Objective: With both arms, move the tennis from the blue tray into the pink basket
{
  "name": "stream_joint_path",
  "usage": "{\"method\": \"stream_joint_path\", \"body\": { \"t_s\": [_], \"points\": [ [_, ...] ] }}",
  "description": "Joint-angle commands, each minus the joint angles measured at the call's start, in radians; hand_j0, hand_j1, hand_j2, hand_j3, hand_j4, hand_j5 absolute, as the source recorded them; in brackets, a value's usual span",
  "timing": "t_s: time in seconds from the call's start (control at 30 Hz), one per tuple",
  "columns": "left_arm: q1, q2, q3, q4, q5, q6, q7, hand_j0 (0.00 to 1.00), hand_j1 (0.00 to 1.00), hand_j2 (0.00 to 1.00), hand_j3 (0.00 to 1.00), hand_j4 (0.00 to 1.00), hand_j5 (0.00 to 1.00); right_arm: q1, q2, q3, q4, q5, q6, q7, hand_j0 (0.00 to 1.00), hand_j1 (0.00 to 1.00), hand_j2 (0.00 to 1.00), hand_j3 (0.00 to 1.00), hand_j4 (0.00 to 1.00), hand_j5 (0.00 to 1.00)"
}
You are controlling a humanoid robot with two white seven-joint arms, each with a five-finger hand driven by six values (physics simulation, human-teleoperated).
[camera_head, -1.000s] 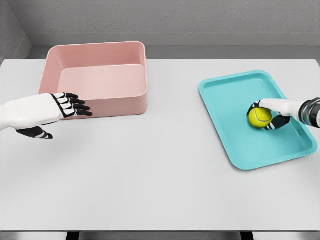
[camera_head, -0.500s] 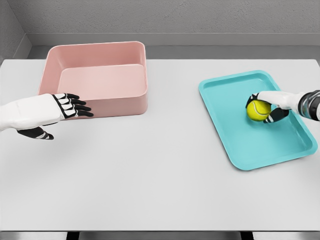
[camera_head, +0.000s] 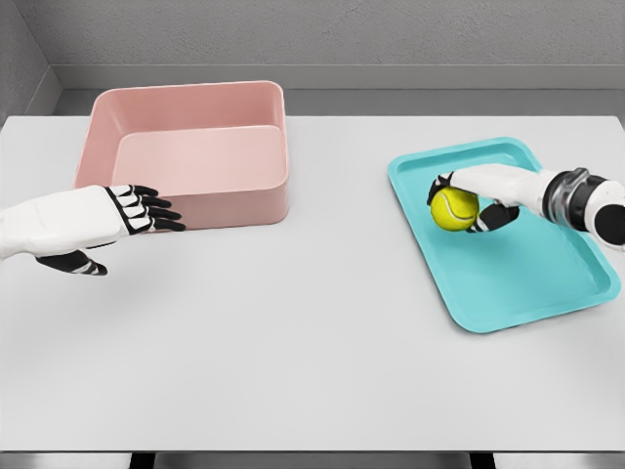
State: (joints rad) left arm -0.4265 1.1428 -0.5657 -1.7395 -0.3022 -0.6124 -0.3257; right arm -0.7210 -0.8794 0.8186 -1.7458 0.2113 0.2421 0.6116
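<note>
On the right side of the frame, the right hand (camera_head: 479, 198) comes in from the right edge and holds the ball (camera_head: 454, 209). Its fingers (camera_head: 493, 217) are curled around the yellow ball, with the dark fingertips over its top and left side and the thumb lower, at its right. The ball is over the left part of the tray (camera_head: 518, 278), near the upper left corner of the tray; I cannot tell if it touches the tray floor or is a little above it. The tray is blue-green and lies tilted on the white surface (camera_head: 312, 332), its long side running from upper left to lower right.

At the upper left of the frame stands the pink basket (camera_head: 195, 147), an open box with rounded corners. The left hand (camera_head: 117, 210) comes in from the left edge and is just in front of the lower left corner of the basket. Its fingers (camera_head: 156, 210) are straight and close together, pointing right, and they hold nothing; the thumb hangs lower, apart from them. The two hands are well apart, with the bare middle of the surface between them.
</note>
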Motion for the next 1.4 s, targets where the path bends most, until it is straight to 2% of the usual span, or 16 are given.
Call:
{"method": "stream_joint_path", "body": {
  "t_s": [0.0, 0.5, 0.6, 0.77, 0.83, 1.13, 1.17, 1.2, 1.23, 1.37],
  "points": [
    [0.000, 0.000, 0.000, -0.002, 0.006, 0.002, 0.000, 1.00, 1.00, 1.00, 1.00, 1.00, 1.00, 0.000, 0.027, 0.013, -0.007, 0.000, -0.009, -0.001, 0.50, 0.50, 0.50, 0.50, 0.50, 0.50],
    [0.000, -0.005, 0.003, 0.000, 0.003, 0.002, 0.000, 1.00, 1.00, 1.00, 1.00, 1.00, 1.00, -0.127, 0.214, 0.240, -0.007, 0.000, -0.040, -0.001, 0.50, 0.50, 0.50, 0.50, 0.50, 0.50],
    [0.000, -0.005, 0.003, 0.002, 0.005, 0.002, 0.000, 1.00, 1.00, 1.00, 1.00, 1.00, 1.00, -0.144, 0.229, 0.280, -0.007, 0.000, -0.106, -0.001, 0.50, 0.50, 0.50, 0.50, 0.50, 0.50],
    [0.000, -0.003, 0.001, -0.002, 0.005, 0.002, -0.001, 1.00, 1.00, 1.00, 1.00, 1.00, 1.00, -0.161, 0.281, 0.312, -0.007, 0.000, -0.121, -0.001, 0.50, 0.50, 0.50, 0.50, 0.50, 0.50],
    [0.000, -0.003, 0.000, -0.003, 0.005, 0.002, -0.001, 1.00, 1.00, 1.00, 1.00, 1.00, 1.00, -0.167, 0.293, 0.323, -0.007, 0.000, -0.153, -0.001, 0.50, 0.50, 0.50, 0.50, 0.50, 0.50],
    [0.000, -0.002, 0.000, -0.009, 0.005, 0.002, -0.001, 1.00, 1.00, 1.00, 1.00, 1.00, 1.00, -0.189, 0.349, 0.352, -0.007, 0.000, -0.149, -0.001, 0.50, 0.50, 0.50, 0.50, 0.50, 0.50],
    [0.000, -0.002, 0.000, -0.009, 0.005, 0.002, -0.001, 1.00, 1.00, 1.00, 1.00, 1.00, 1.00, -0.192, 0.349, 0.356, -0.007, 0.000, -0.145, -0.001, 0.51, 0.51, 0.51, 0.51, 0.51, 0.51],
    [0.000, -0.002, 0.000, -0.009, 0.005, 0.002, -0.001, 1.00, 1.00, 1.00, 1.00, 1.00, 1.00, -0.192, 0.349, 0.356, -0.007, -0.001, -0.139, -0.001, 0.80, 0.80, 0.80, 0.80, 0.80, 0.80],
    [0.000, -0.002, 0.000, -0.009, 0.005, 0.002, -0.001, 1.00, 1.00, 1.00, 1.00, 1.00, 1.00, -0.193, 0.350, 0.359, -0.007, -0.001, -0.139, -0.001, 1.00, 1.00, 1.00, 1.00, 1.00, 1.00],
    [0.000, -0.002, 0.000, -0.009, 0.005, 0.002, -0.001, 1.00, 1.00, 1.00, 1.00, 1.00, 1.00, -0.195, 0.341, 0.361, -0.007, -0.001, -0.149, -0.001, 1.00, 1.00, 1.00, 1.00, 1.00, 1.00]
  ]
}}
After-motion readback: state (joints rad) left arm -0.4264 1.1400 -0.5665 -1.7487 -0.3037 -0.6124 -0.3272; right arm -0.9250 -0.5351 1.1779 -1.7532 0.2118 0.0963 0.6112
